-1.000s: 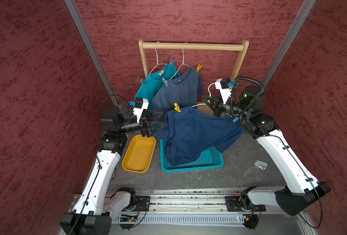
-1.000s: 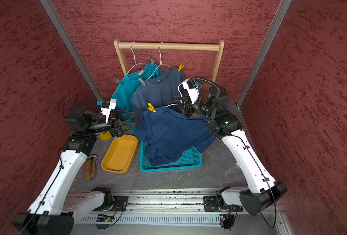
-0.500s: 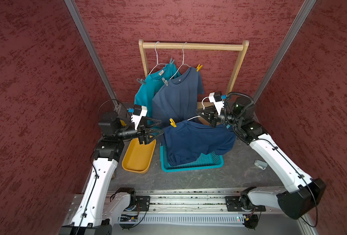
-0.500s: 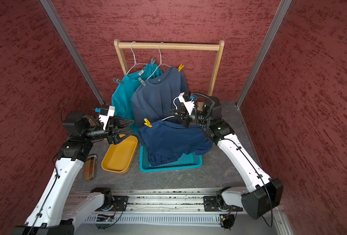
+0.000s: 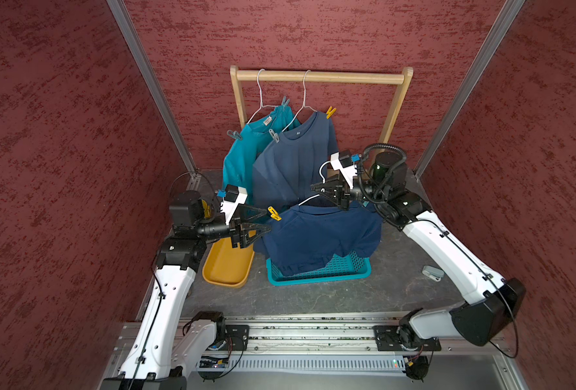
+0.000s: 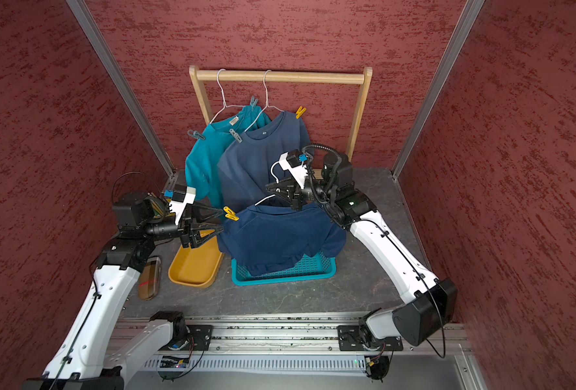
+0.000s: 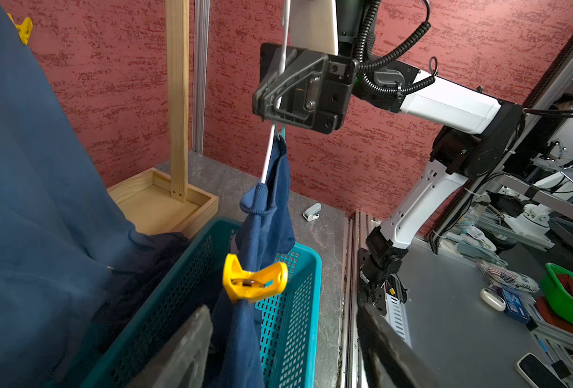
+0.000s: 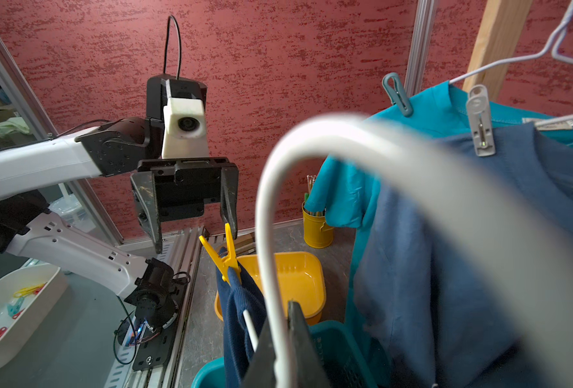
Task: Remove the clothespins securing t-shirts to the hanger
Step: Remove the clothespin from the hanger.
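My right gripper is shut on the hook of a white hanger and holds it over the teal basket. A navy t-shirt hangs from that hanger, its hem in the basket. A yellow clothespin pins the shirt's shoulder. My left gripper is open, and the pin sits just ahead of its fingertips. On the wooden rack hang a teal t-shirt and a slate blue t-shirt, with grey-blue clothespins and a yellow clothespin.
An orange-yellow tray lies under my left gripper, beside the basket. A grey clip lies on the table near my right arm. A yellow cup of pencils stands to the left of the teal shirt. The rack's wooden base is behind the basket.
My right arm has lowered the hanger and navy shirt towards the basket. My left gripper has followed the yellow clothespin down and forward, and its jaws have narrowed a little.
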